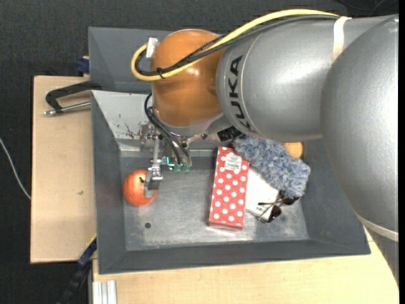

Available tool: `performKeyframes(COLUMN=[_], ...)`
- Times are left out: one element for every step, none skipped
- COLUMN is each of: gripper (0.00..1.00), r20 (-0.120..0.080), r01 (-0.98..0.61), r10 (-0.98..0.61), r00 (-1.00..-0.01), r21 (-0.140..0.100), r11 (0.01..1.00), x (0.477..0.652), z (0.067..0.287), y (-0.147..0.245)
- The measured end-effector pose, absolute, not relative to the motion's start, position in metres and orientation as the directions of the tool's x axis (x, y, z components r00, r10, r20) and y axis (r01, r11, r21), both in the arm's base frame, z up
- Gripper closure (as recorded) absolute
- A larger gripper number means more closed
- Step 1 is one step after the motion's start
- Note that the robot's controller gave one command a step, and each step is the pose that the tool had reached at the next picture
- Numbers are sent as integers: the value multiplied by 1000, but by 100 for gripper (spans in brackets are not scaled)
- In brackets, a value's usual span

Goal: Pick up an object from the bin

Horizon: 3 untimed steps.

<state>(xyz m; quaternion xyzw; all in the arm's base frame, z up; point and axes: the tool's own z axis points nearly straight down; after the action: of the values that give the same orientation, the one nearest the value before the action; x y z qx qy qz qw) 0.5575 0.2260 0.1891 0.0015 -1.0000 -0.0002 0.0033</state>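
Though its spread I cannot tell, the end effector (154,177) hangs over the orange ball (135,191) at the bin's (190,251) nine o'clock.

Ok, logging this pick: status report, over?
Gripper low at the orange ball, bin left side. Ball on the bin floor. Red polka-dot box and blue-grey fuzzy cloth lie touching.

The only word that can be read is the brand name KUKA (232,94), in dark capitals running sideways along the grey shell of the arm (285,75). The red box (228,198) with white dots carries a small pale label (233,163) at its top end, its print too small to read.
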Motion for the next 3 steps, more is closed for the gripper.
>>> performKeyframes(gripper=[0,100,100], r20=[-2,-16,-16], r01=[-1,-41,-40], r10=[-1,-40,-40], r00=[-1000,-999,-999], r21=[2,18,18], r11=[1000,999,999], x=[560,575,576], z=[194,88,88], y=[225,232,232])
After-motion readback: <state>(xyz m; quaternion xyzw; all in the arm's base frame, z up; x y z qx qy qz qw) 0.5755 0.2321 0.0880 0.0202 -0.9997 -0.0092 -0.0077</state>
